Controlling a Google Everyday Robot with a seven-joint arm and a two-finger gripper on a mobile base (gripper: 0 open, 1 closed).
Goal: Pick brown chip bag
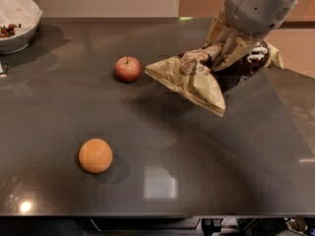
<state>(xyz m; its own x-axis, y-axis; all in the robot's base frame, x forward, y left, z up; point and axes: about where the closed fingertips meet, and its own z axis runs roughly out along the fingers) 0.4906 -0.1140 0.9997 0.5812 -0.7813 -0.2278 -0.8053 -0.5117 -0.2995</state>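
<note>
Gripper [222, 54] at upper right of the frame, under the grey wrist housing [258, 6], jaws clamped on the brown chip bag [197, 80]. Bag is crumpled at the grip and hangs off the dark table [206, 176], not resting on it; its shadow falls on the tabletop below. Tan pointed corner of the bag sticks down and right, another tan edge points left toward the apple [128, 69]. Dark brown part of the bag with white lettering shows on the right side, behind the grip, partly hidden by the wrist. 1 red apple sits upright on the table just left of the bag's left tip, not touching it. 1 orange [95, 155] sits on the table nearer the front left, well apart from the apple and the bag. White bowl [15, 41] at the far left corner, cut off by the frame edge, with some dark bits inside; what they are cannot be told. Bright square reflection on the tabletop near the front centre, right of the orange.
</note>
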